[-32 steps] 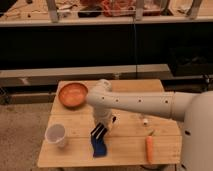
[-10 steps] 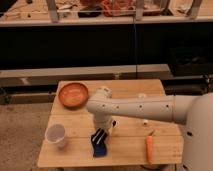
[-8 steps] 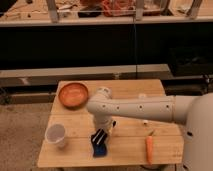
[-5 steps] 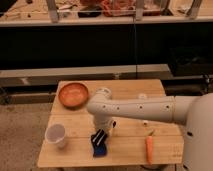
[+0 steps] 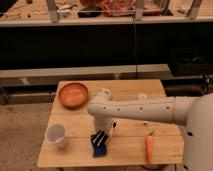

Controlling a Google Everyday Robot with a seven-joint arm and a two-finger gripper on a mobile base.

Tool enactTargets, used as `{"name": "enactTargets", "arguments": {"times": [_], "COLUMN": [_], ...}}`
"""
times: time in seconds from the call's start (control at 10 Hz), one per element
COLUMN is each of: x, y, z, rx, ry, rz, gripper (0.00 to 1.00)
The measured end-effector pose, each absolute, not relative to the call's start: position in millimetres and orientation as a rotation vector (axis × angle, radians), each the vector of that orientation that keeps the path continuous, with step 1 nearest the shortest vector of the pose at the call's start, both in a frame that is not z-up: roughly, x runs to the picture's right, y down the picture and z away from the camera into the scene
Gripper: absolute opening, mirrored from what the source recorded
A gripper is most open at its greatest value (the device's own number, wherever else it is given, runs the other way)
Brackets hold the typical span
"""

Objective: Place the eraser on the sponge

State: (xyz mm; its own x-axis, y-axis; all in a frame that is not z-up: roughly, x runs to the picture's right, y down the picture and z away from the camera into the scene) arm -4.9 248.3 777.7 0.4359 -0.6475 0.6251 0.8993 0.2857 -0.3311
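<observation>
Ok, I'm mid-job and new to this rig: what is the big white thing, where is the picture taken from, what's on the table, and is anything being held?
There is just one camera view, looking down at a wooden table from the robot's side. The white shape is the robot's single arm, which reaches in from the right. Its grasping part, the end effector, points down over the front of the table.

Directly under it is the eraser, a black block with white stripes. In this view it overlaps the far end of the blue sponge. I cannot tell whether the end effector is gripping the eraser.

Also on the table are an orange bowl at the back left, a white cup at the front left and a carrot at the front right.
</observation>
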Motion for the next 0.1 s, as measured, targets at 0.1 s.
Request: {"name": "enactTargets", "arguments": {"times": [0.1], "x": [-4.7], "y": [250.2], "z": [778.6], "rx": [-0.719], "ry": [-0.409], "rz": [-1.073], "gripper": [0.66]}}
